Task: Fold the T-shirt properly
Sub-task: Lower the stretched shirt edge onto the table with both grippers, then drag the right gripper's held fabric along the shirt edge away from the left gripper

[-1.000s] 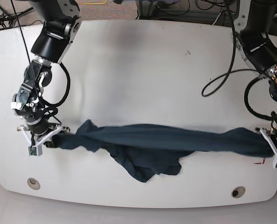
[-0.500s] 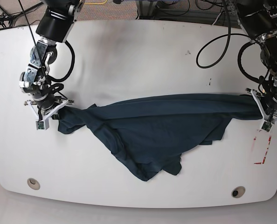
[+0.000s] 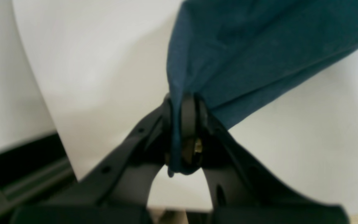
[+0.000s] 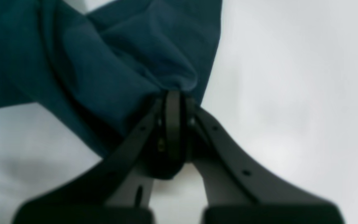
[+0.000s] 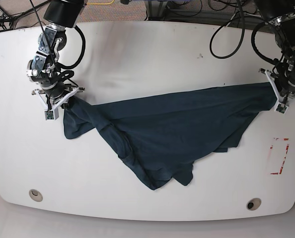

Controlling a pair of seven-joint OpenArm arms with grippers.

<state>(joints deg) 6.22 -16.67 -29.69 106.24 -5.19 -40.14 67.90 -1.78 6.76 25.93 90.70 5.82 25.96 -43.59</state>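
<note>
Right end effector (image 5: 63, 100), at left of the base frame, is clamped on a bunched corner of the T-shirt (image 5: 172, 134); left end effector (image 5: 279, 94), at right, is clamped on the opposite corner. Shirt spans the white worktop (image 5: 147, 59) between them, its top edge taut and its body draped to a point at lower centre. Around it: two round holes (image 5: 36, 195) near the worktop's front edge, red tape marks (image 5: 279, 156) at lower right, black cables (image 5: 232, 34) at upper right.

Versus the earlier frames, both arms have moved up-frame and the cloth has opened from a twisted rope into a broad triangle.

Wrist views alone show the pinch itself: cloth squeezed between closed fingers (image 3: 188, 118), (image 4: 172, 121).
</note>
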